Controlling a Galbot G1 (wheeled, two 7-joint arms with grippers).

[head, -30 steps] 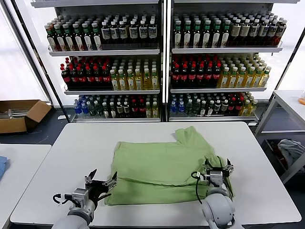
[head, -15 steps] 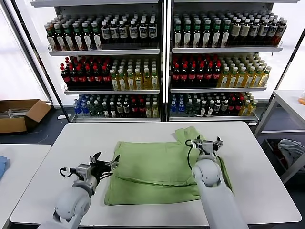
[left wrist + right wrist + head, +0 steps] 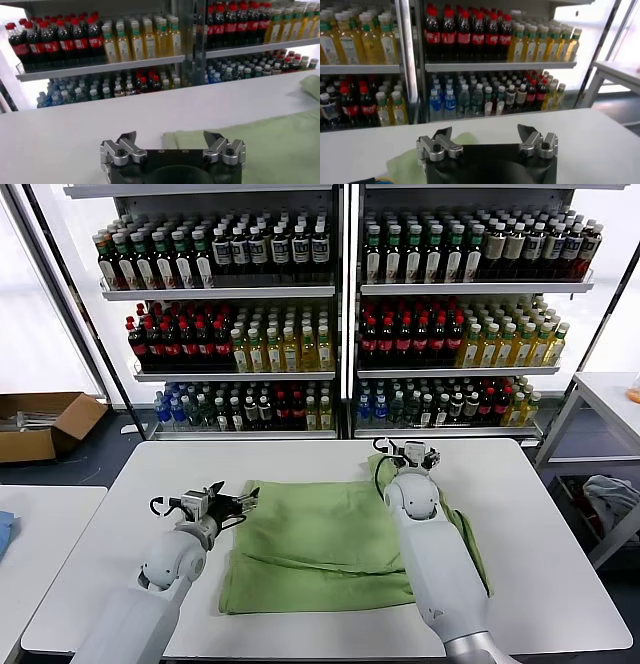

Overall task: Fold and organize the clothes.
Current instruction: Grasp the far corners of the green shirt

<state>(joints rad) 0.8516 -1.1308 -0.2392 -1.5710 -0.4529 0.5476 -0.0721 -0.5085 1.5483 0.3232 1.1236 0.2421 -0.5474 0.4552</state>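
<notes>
Head view: the light green polo shirt [image 3: 335, 544] lies spread on the white tabletop [image 3: 90, 569], with the left gripper [image 3: 213, 504] at its left far corner and the right gripper [image 3: 407, 452] over its right far part. Left wrist view: the left gripper's fingers [image 3: 131, 143] stand apart, holding nothing, above the shirt's edge. Right wrist view: the right gripper's fingers [image 3: 442, 138] stand apart, empty, with green cloth beneath.

Light green polo shirt [image 3: 330, 544], plain on visible side; white worktop [image 3: 520, 584]; black-and-grey pincers; shelf bottles [image 3: 270, 334] red, yellow, dark; brown cardboard box [image 3: 45, 424].
</notes>
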